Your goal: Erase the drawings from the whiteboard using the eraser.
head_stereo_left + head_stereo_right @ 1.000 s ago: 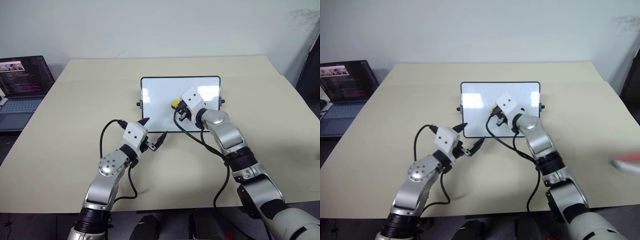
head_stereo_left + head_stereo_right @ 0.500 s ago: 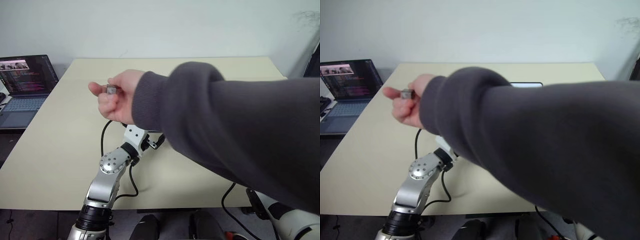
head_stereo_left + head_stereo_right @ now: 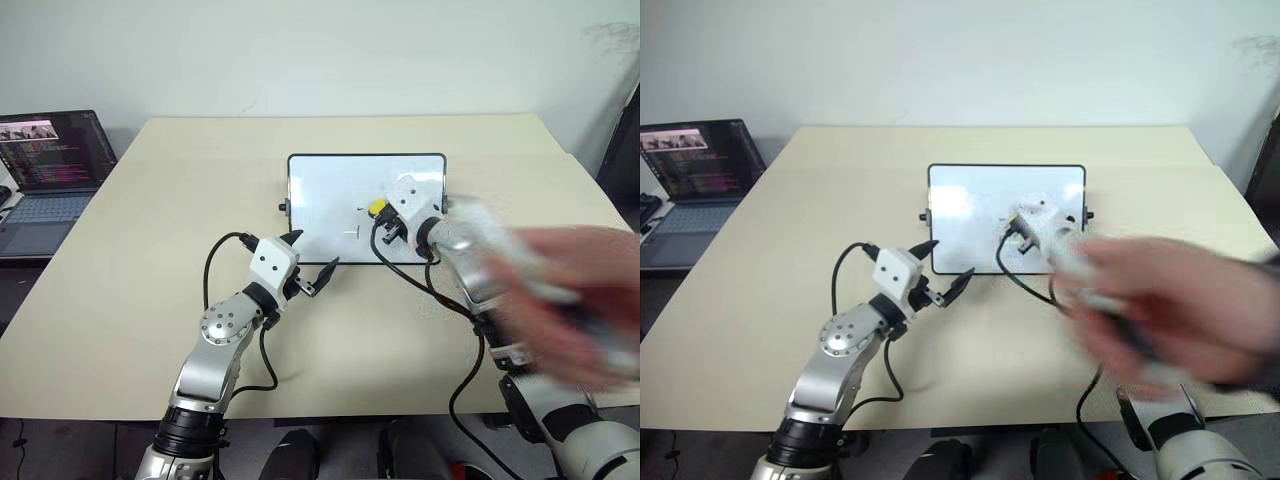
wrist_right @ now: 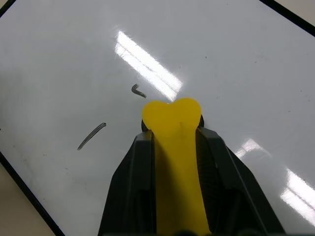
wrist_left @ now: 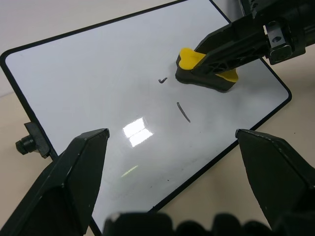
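Note:
The whiteboard (image 3: 340, 190) stands propped at the table's middle. On it are the drawings: a small tick (image 5: 162, 79) and a short slanted stroke (image 5: 183, 111), both just left of the eraser. My right gripper (image 4: 172, 130) is shut on the yellow eraser (image 4: 172, 115), whose dark underside presses against the board (image 5: 98, 83). The eraser (image 3: 378, 207) sits right of the board's centre. In front of the board's lower left corner, my left gripper (image 3: 310, 258) hovers open with nothing between its fingers.
A person's blurred hand (image 3: 575, 305) crosses in front of my right arm at the right side. An open laptop (image 3: 45, 160) sits off the table's left edge. The tan table (image 3: 150, 220) stretches bare around the board.
Half a second ago a person's sleeved arm covered most of the view; it has pulled back to the right. My right gripper has slid the eraser slightly rightward on the board. The left arm held still.

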You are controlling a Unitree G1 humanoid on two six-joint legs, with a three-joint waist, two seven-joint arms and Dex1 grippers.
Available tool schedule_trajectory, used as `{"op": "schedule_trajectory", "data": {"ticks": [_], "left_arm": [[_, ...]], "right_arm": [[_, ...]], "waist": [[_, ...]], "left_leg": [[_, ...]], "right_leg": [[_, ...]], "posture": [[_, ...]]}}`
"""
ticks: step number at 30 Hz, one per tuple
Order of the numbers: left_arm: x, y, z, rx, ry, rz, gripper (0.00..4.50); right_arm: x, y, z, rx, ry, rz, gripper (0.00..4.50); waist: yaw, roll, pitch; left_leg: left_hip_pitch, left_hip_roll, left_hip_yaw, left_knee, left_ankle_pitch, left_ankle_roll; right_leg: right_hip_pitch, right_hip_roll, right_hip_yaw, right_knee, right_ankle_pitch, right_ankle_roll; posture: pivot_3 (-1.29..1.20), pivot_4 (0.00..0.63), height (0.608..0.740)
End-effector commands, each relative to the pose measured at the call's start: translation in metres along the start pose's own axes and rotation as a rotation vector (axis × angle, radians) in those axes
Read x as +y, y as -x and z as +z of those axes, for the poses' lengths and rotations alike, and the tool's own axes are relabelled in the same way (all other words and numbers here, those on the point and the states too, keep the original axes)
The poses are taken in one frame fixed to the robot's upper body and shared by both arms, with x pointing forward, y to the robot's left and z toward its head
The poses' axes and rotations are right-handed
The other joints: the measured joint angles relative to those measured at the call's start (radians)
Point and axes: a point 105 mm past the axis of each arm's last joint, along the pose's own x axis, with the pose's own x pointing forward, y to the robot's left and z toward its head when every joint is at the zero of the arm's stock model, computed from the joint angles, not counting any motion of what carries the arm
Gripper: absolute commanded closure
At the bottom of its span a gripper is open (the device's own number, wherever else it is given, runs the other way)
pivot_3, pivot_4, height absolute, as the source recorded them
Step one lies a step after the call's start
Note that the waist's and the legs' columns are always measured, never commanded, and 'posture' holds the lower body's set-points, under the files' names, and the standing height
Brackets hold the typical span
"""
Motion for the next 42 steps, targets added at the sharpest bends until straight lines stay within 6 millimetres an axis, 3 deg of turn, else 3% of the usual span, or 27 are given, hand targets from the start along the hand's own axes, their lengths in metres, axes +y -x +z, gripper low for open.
{"op": "schedule_trajectory", "data": {"ticks": [1,10,21,31,39,42], "left_arm": [[0.001,-0.002,0.012,-0.050,-0.022,0.005,0.00],[0.005,0.007,0.009,-0.035,-0.027,0.021,0.00],[0.040,0.064,0.003,0.050,0.044,-0.057,0.00],[0.052,0.071,0.006,0.080,0.103,-0.228,0.00],[0.099,0.075,0.006,0.120,-0.007,-0.156,0.00],[0.107,0.073,0.006,0.119,-0.031,-0.141,0.00]], "right_arm": [[0.006,-0.007,0.006,0.000,0.004,0.000,3.64],[0.029,-0.027,0.031,-0.062,-0.001,0.045,3.64],[0.039,-0.035,0.045,-0.100,-0.005,0.073,3.64],[0.038,-0.036,0.044,-0.100,-0.003,0.072,3.64],[0.032,-0.032,0.039,-0.090,-0.003,0.051,3.64],[0.032,-0.031,0.039,-0.090,-0.003,0.049,3.64]], "waist": [[-0.003,0.000,0.000],[-0.026,0.000,0.000],[-0.028,0.001,0.000],[-0.030,0.001,0.001],[-0.029,0.001,0.001],[-0.028,0.001,0.001]], "left_leg": [[0.000,0.000,0.000,0.000,0.000,0.000],[0.002,0.002,0.003,0.000,0.000,0.000],[0.001,0.002,0.002,-0.001,0.000,0.000],[0.001,0.002,0.002,-0.001,0.000,0.000],[0.001,0.002,0.000,-0.001,0.000,0.000],[0.001,0.002,-0.001,-0.001,0.000,0.000]], "right_leg": [[0.000,0.000,0.000,0.000,0.000,0.000],[0.000,0.000,0.002,0.001,0.001,-0.001],[-0.002,0.001,0.002,0.002,0.001,-0.002],[-0.002,0.002,0.001,0.002,0.001,-0.002],[-0.002,0.002,0.001,0.002,0.000,-0.002],[-0.002,0.002,0.001,0.002,0.000,-0.002]], "posture": [[0.00,0.150,0.740],[0.00,0.150,0.740],[0.00,0.150,0.740],[0.00,0.150,0.740],[0.00,0.150,0.740],[0.00,0.150,0.740]]}}
